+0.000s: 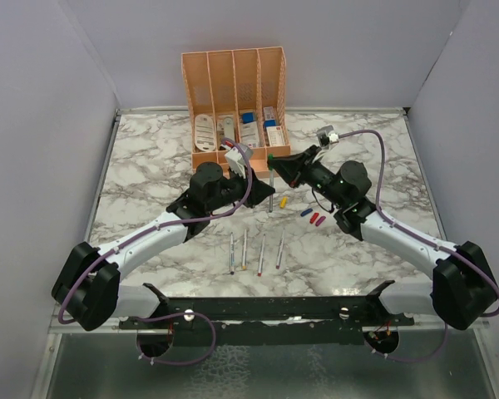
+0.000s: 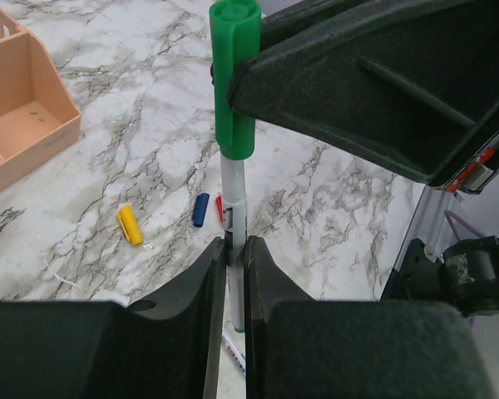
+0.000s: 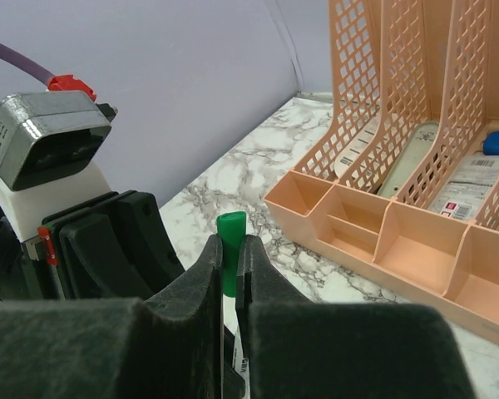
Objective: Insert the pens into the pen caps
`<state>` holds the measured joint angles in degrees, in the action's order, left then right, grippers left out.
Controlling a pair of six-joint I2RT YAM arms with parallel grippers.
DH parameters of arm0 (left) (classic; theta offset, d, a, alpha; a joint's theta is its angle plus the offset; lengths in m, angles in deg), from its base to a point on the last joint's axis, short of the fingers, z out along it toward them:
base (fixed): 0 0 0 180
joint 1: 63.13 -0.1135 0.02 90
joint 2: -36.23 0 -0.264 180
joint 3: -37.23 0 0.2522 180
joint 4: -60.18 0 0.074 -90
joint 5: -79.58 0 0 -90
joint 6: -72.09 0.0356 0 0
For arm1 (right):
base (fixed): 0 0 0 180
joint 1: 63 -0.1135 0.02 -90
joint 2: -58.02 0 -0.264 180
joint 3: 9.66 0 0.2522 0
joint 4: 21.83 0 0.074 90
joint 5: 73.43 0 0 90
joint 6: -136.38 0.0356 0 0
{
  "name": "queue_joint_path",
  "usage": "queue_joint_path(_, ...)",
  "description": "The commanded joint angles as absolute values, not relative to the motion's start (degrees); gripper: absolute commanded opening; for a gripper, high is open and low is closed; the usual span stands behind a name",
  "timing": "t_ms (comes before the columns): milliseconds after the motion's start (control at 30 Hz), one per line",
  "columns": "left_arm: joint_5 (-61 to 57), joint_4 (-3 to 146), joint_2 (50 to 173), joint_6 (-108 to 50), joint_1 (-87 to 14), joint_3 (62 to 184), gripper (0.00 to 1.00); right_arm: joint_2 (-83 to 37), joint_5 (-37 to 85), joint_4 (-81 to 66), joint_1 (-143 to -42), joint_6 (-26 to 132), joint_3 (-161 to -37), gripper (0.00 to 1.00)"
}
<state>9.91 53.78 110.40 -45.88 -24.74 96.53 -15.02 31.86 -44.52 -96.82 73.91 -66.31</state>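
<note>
The left fingers [image 2: 270, 283] clamp a pen [image 2: 234, 195] upright above the marble surface [image 2: 108, 108], apparently so the right fingers [image 3: 195, 287], pinching the green cap [image 3: 230, 241], can press it on.

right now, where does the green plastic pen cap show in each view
top external: green bullet-shaped plastic pen cap just above centre, below the peach lattice plastic organiser.
left wrist: cap top centre, atop the upright grey-white pen; organiser at left edge.
right wrist: cap centre, pinched by the right gripper; organiser at right.
shared landmark: the organiser.
</note>
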Motion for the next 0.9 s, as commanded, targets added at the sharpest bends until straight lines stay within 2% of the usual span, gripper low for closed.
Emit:
queue_joint_path(0, 10.39, 51.60, 109.14, -45.56, -24.38, 97.11, 0.00, -15.97, 30.28, -44.68, -97.27, 70.45, -67.41, 0.01)
queue_joint_path(500, 11.15, 52.30, 109.17, -47.43, -24.38, 96.35, 0.00, -12.34, 30.90, -51.91, -97.26, 59.45, -66.25, 0.01)
queue_joint_path(867, 11.64, 52.29, 109.35, -47.19, -24.37, 97.53, 0.00, -12.61, 31.20, -52.90, -97.27, 61.28, -64.88, 0.01)
